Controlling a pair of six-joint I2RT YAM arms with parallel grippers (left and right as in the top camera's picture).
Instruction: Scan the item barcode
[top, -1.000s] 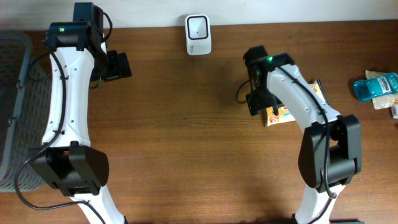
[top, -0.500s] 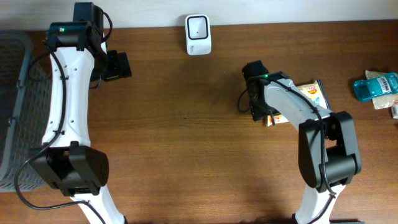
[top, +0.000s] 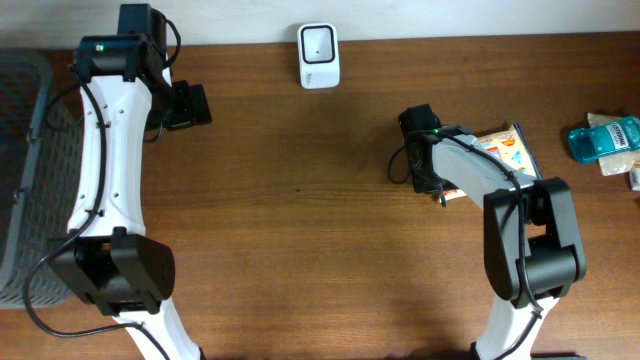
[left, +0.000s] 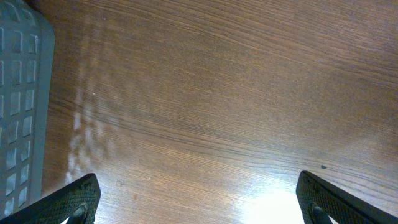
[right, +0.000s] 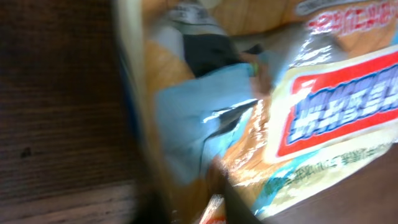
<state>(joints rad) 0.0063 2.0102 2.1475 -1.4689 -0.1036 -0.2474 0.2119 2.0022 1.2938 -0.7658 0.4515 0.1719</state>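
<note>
Plainly the right tool (top: 438, 188) is pinched shut on the snack packet (top: 503, 150) — bound for the scanner (top: 318, 43) — while the left tool (top: 192, 105) gapes empty.

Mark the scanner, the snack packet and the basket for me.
scanner (top: 318, 55): overhead view, centre of white face.
snack packet (top: 506, 146): overhead view, printed front.
basket (top: 15, 200): overhead view, grey mesh wall.

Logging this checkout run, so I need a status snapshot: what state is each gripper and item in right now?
left gripper: open, holding nothing.
right gripper: shut on the snack packet's left edge.
snack packet: gripped, well away from the scanner.
scanner: at the far edge, nothing in front of it.
blue bottle: lying on its side, far right, untouched.
basket: at the left, untouched.
</note>
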